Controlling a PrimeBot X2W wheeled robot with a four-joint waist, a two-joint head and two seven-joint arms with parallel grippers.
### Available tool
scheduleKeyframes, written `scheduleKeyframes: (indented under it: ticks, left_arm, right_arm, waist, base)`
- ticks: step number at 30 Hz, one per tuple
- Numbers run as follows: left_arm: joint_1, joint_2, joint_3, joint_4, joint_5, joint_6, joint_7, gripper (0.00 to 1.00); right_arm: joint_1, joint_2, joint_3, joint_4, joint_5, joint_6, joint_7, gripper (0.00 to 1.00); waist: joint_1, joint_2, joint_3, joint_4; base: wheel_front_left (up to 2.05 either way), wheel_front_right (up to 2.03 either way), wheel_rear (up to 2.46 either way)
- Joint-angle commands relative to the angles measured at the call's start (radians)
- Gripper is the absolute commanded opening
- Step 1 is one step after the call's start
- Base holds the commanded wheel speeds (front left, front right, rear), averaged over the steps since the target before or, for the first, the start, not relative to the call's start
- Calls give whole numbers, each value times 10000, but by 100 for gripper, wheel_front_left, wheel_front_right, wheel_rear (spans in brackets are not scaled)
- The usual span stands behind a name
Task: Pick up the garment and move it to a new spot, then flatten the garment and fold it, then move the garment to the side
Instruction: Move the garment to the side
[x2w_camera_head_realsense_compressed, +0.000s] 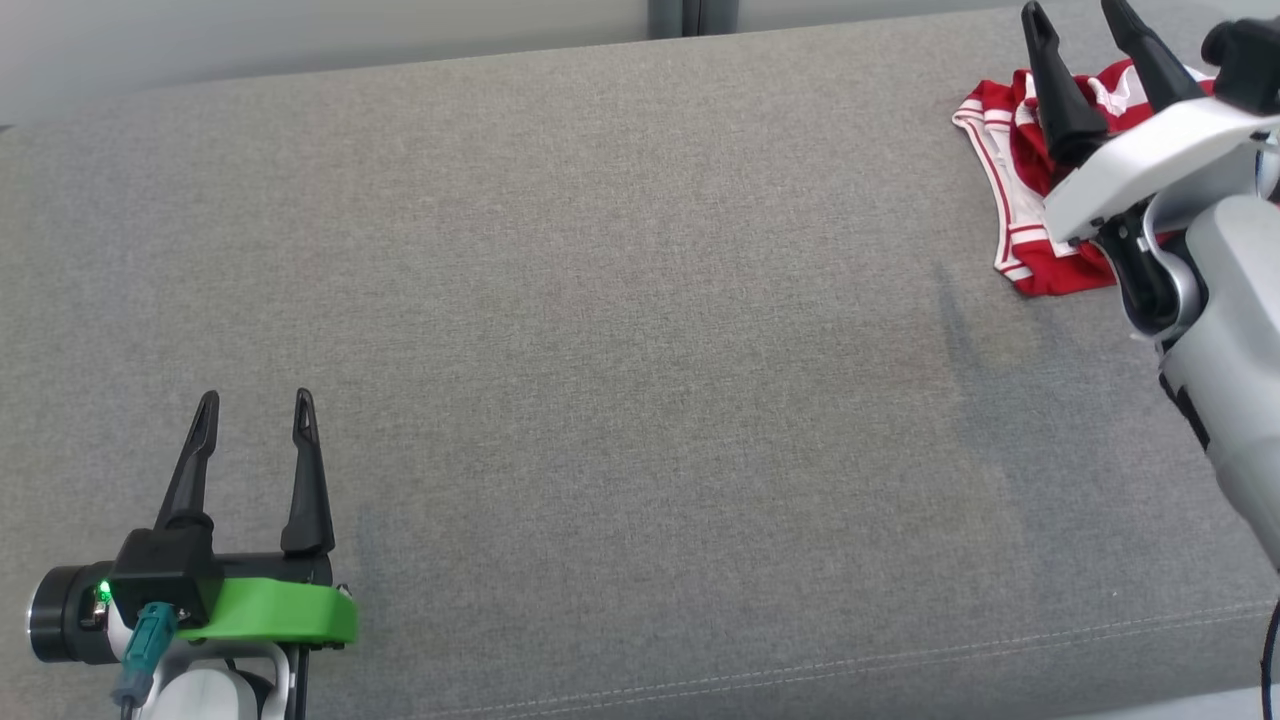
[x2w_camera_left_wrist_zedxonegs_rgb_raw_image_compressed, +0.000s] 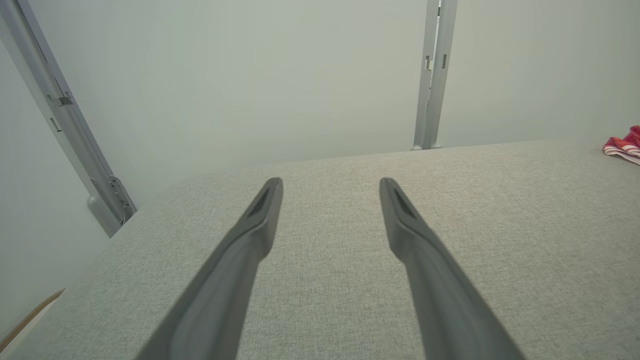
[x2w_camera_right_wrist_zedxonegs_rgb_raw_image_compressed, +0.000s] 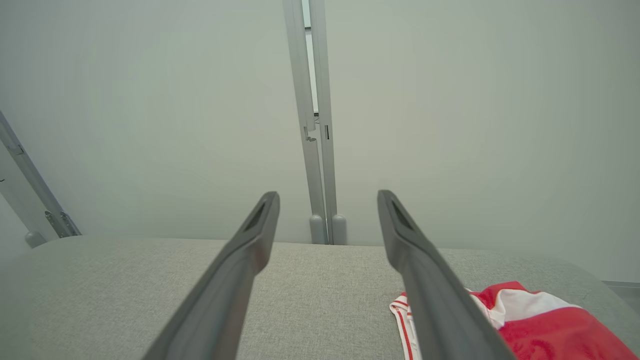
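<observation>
A crumpled red garment (x2w_camera_head_realsense_compressed: 1015, 190) with white stripes lies at the far right of the grey cushioned surface (x2w_camera_head_realsense_compressed: 620, 330). My right gripper (x2w_camera_head_realsense_compressed: 1078, 20) hovers above it, open, its dark fingers spread with nothing between them. In the right wrist view the garment (x2w_camera_right_wrist_zedxonegs_rgb_raw_image_compressed: 540, 327) sits at the lower right, partly behind my right finger (x2w_camera_right_wrist_zedxonegs_rgb_raw_image_compressed: 430, 280). My left gripper (x2w_camera_head_realsense_compressed: 255, 405) hangs open at the lower left, far from the garment. The left wrist view has the garment (x2w_camera_left_wrist_zedxonegs_rgb_raw_image_compressed: 624, 146) at its right edge, beyond the open left gripper (x2w_camera_left_wrist_zedxonegs_rgb_raw_image_compressed: 330, 187).
The grey surface stretches wide between the two arms. A pale wall with grey metal posts (x2w_camera_right_wrist_zedxonegs_rgb_raw_image_compressed: 315, 150) stands behind its far edge. The front seam of the cushion (x2w_camera_head_realsense_compressed: 900, 665) runs along the bottom right.
</observation>
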Motion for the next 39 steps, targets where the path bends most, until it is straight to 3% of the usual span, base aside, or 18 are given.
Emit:
scheduleKeyframes:
  ticks: [1, 10, 28, 39]
  left_arm:
    - [116, 14, 12, 16, -6, -31, -23, 100]
    - [217, -74, -7, 323, 23, -86, -23, 100]
    - [440, -235, 76, 507, -41, 140, -23, 100]
    - [691, -281, 19, 509, -35, 88, -23, 100]
  right_arm:
    - [368, 87, -331, -250, -261, -11, -21, 100]
    - [2785, 980, -2372, -1780, -1753, -9, -22, 100]
    - [5356, 2641, -3472, -3488, -3916, -9, -22, 100]
    - [7090, 3169, -3926, -4401, -4965, -8, -23, 100]
  waist:
    - [1, 0, -106, 81]
    - [1, 0, -681, 377]
    - [1, 0, -1118, 451]
    - [1, 0, -1458, 483]
  base:
    - [0, 0, 0]
    - [0, 0, 0]
    - [0, 0, 0]
    - [0, 0, 0]
